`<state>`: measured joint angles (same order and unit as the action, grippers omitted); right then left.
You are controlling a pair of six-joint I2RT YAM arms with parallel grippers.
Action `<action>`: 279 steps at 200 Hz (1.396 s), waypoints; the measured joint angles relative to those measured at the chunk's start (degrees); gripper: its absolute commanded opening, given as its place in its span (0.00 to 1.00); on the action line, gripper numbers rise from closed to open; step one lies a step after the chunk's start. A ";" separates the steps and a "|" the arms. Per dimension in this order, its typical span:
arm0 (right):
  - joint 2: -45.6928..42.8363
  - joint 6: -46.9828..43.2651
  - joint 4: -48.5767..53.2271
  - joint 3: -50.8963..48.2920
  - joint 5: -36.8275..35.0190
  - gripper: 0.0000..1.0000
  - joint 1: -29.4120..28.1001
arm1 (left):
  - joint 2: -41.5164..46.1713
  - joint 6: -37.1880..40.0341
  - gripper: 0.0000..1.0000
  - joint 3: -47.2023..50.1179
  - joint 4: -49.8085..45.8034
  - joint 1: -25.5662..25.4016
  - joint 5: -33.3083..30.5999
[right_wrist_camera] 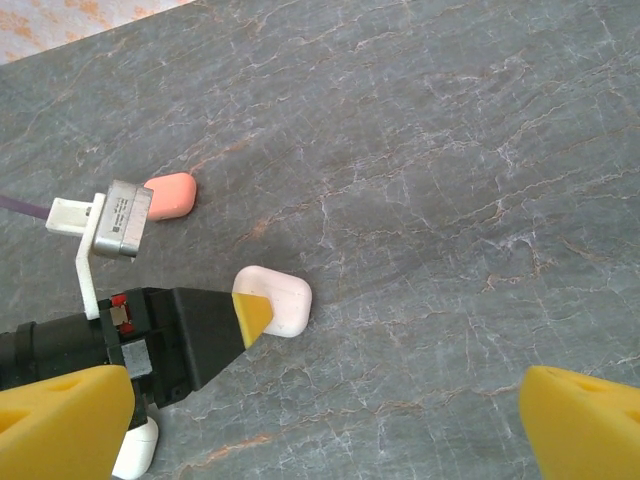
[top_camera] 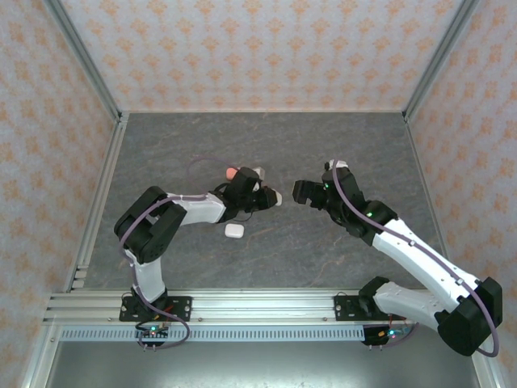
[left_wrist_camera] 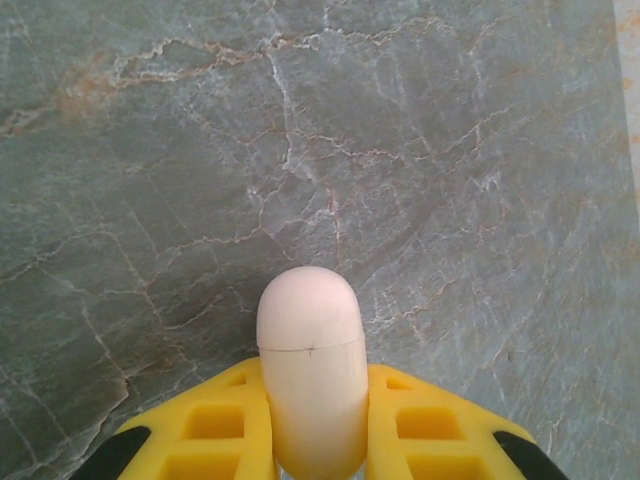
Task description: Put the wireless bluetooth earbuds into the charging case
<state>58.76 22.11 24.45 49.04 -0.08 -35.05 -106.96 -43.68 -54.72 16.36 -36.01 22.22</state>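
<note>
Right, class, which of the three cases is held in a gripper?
The pale case clamped in the left gripper; the pink case and the white case lie loose on the table.

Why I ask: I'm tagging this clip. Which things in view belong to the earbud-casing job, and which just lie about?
In the job:
- pale charging case, closed, clamped between the left fingers
- right fingers, spread open, facing it

Lying about, likely spares:
- pink case, on the table
- white case, on the table, untouched
</note>
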 measured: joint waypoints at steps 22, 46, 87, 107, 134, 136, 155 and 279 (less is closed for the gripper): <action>0.00 0.00 0.00 0.00 0.00 0.99 0.00 | -0.31 -0.22 0.31 0.00 0.11 0.00 0.00; 0.00 -0.02 0.00 0.00 0.00 0.99 0.00 | -0.31 -0.26 0.40 -0.02 0.15 0.00 -0.02; 0.00 -0.85 0.35 0.02 -0.22 0.99 0.00 | -0.31 0.11 0.47 -0.02 -0.24 0.00 -0.26; 0.00 -1.86 1.33 0.09 -0.94 0.99 0.02 | -0.22 0.24 0.50 -0.02 -1.09 0.00 -0.81; 0.00 -3.50 2.49 0.70 -1.97 0.99 0.72 | 1.01 0.48 0.52 -0.02 -3.50 0.00 -2.14; 0.00 -3.67 2.56 0.74 -1.97 0.99 0.85 | 1.16 0.52 0.52 -0.02 -3.69 0.00 -2.19; 0.00 -4.68 3.10 1.29 -2.10 0.99 2.54 | 2.97 0.90 0.54 -0.09 -5.11 0.00 -3.19; -13.49 -11.04 -8.15 -8.17 -9.64 0.99 19.15 | 37.59 19.89 0.78 0.92 -19.58 0.00 -26.95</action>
<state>45.28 11.07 16.29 40.86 -9.72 -15.90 -69.36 -23.79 -53.80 -3.22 -36.01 -4.73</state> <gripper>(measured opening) 0.992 0.759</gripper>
